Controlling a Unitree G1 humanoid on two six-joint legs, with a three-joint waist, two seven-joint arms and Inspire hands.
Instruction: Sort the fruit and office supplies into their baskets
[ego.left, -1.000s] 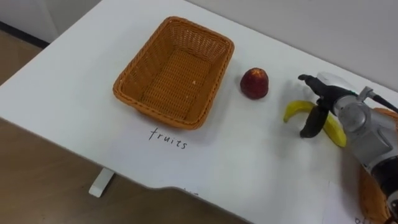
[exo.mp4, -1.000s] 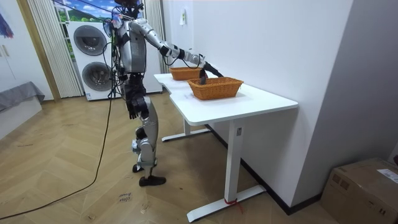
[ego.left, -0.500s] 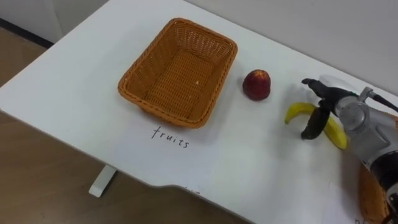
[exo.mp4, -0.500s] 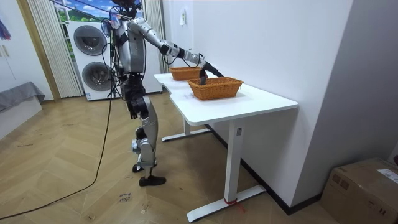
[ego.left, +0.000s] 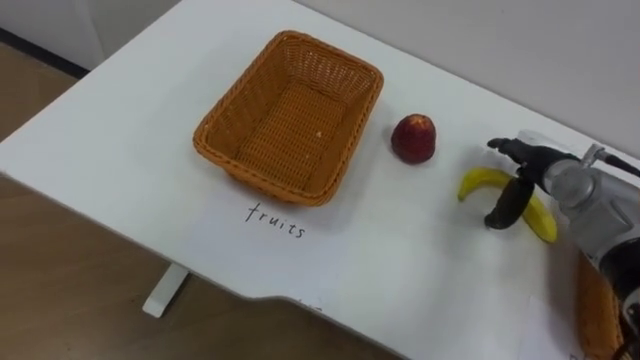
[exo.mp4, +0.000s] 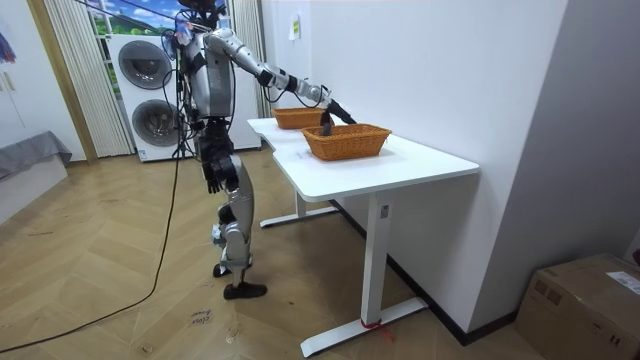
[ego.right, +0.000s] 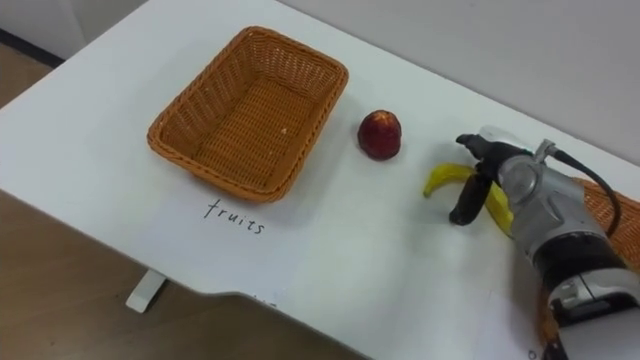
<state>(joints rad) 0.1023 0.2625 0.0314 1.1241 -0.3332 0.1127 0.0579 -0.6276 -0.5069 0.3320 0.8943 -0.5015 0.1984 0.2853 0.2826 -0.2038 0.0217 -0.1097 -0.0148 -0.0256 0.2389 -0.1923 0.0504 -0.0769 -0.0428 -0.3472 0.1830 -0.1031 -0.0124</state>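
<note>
A yellow banana lies on the white table, right of a red apple. My right hand reaches in from the right and hovers over the banana's middle. Its fingers are on the far side and its thumb on the near side, spread and open, not closed on the fruit. The wicker basket labelled "fruits" stands empty at the left. In the room view I stand at the table's side with my right arm stretched over it, and my left hand hangs by my hip.
A second wicker basket sits at the table's right end, partly behind my right forearm. The handwritten label lies in front of the fruit basket. The table's near edge runs along the lower left, with wooden floor below.
The whole picture has shifted slightly to the right, so the camera moved. My right hand stays spread over the banana; apple and basket have not moved.
</note>
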